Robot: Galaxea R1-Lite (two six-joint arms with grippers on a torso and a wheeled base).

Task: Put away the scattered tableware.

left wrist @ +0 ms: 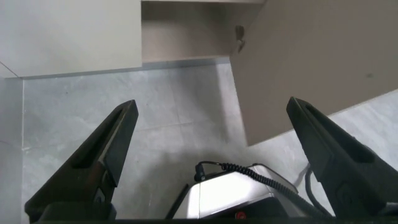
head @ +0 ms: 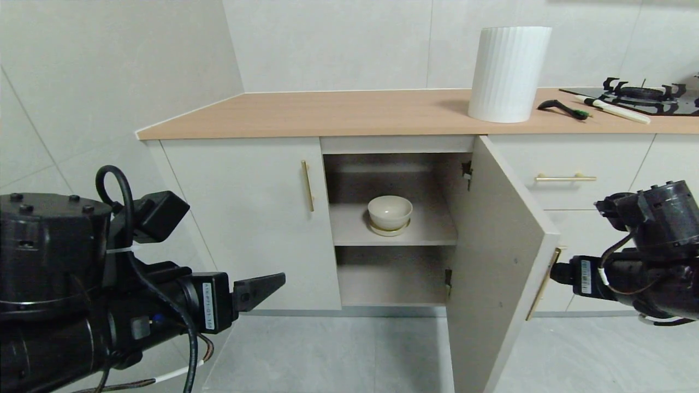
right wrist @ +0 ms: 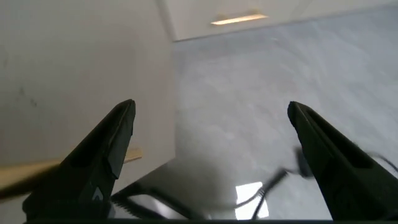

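Two sets of jaws, both spread wide, nothing held. Left gripper sits low over the floor, short of the cabinet. Right gripper is just beside the open door's brass handle. My read: bowl is stowed, closing comes next. That needs the jaws around the handle, or a push on the door face. Bowl: cream, glossy, upright on a small plate, upper shelf. Farther back, tabletop carries a black peeler and a pale-handled tool, possibly left to stow.
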